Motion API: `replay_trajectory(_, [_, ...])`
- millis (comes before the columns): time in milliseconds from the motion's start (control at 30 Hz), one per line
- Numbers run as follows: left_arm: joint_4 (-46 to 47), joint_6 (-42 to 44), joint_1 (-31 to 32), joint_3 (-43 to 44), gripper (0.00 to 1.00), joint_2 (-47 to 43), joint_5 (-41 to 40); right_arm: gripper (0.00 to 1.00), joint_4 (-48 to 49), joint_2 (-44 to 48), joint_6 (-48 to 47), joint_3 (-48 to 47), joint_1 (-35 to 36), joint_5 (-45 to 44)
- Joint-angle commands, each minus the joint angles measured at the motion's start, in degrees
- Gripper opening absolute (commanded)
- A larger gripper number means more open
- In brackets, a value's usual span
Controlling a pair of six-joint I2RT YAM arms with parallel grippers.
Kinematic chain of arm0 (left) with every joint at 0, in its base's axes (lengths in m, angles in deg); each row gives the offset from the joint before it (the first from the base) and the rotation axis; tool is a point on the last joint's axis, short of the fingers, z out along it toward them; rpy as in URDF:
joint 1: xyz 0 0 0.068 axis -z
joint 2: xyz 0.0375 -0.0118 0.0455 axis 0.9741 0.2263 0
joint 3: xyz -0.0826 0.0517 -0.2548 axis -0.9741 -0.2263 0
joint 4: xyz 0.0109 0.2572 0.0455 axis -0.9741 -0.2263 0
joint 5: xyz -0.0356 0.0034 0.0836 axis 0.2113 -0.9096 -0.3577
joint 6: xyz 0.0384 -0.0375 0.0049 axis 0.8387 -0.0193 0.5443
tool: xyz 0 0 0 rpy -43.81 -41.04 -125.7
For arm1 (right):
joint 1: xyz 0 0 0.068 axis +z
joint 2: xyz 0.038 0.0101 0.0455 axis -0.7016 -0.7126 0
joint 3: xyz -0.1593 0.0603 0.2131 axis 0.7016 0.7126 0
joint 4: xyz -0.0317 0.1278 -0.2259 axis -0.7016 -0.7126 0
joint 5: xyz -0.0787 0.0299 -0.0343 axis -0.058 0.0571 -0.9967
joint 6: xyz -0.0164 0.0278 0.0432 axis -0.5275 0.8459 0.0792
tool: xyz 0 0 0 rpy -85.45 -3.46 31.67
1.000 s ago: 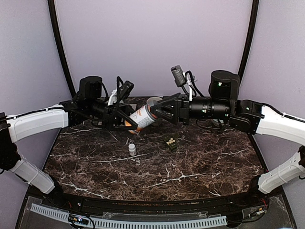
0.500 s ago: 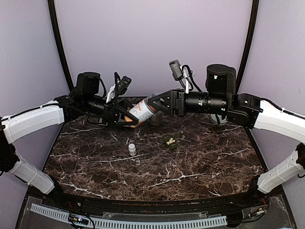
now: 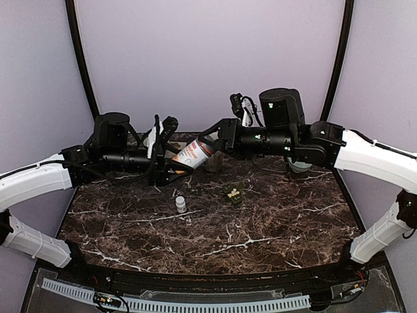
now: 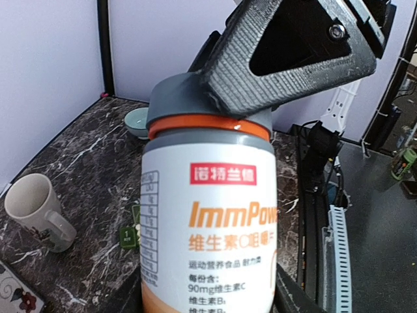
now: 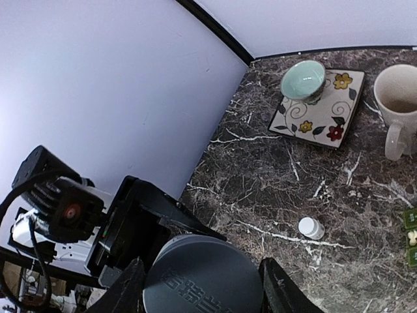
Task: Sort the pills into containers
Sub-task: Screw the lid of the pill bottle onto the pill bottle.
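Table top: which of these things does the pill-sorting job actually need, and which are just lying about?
In the job:
pill bottle, gripped by the left end effector and the right end effector
dark green pill box

Lying about:
cream mug
pale green bowl
flowered tile
small white vial (role unclear)

bottle (image 4: 208, 222): white, orange band (grey cap (image 5: 202, 280)) | table (image 3: 273, 225): dark marble, white veins

This is looking like a robot lab. Plain lilac screens (image 3: 208, 59) are closing in a marble desk (image 3: 273, 228), and a slotted cable duct (image 3: 176, 303) is running along its near edge.
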Motion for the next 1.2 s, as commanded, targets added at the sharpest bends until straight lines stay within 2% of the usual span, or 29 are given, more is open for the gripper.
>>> replay_trajectory(0, [12.0, 3.6, 3.1, -1.2, 0.0, -3.9, -10.8, 0.0, -6.1, -3.7, 7.6, 1.7, 1.9, -2.5])
replay_trajectory(67, [12.2, 3.6, 3.1, -1.8, 0.0, -4.4, -10.7, 0.04, -5.7, -3.2, 7.1, 1.6, 1.9, -3.6])
replay_trajectory(267, [11.2, 2.5, 3.0, -2.7, 0.0, -4.5, -7.8, 0.49, 1.6, 3.6, -1.7, 4.3, 2.9, -8.9])
replay_trajectory(400, [9.7, 1.7, 2.8, -1.4, 0.0, -3.3, -5.2, 0.73, 6.4, 8.4, -7.6, 7.9, 3.0, -10.2])
replay_trajectory(467, [9.5, 0.6, 2.3, -0.8, 0.0, -2.6, -3.3, 0.8, 8.3, 10.1, -10.5, 9.3, 2.9, -9.3])
replay_trajectory(633, [9.3, -2.9, -0.3, 1.0, 0.0, -0.6, 4.5, 0.84, 10.1, 13.3, -14.4, 11.9, 3.0, -8.8])
replay_trajectory(800, [8.2, -5.5, -2.9, 3.5, 0.0, 2.3, 16.2, 0.85, 11.4, 15.1, -18.7, 12.9, 3.0, -6.4])
replay_trajectory(1067, [5.2, -9.5, -4.0, 8.8, 0.0, 8.8, 32.3, 0.86, 14.2, 14.1, -22.6, 12.4, 2.7, 1.5])
replay_trajectory(1167, [6.2, -11.5, -4.4, 9.2, 0.0, 9.7, 35.5, 0.86, 14.4, 14.1, -22.8, 12.6, 2.4, 2.1])
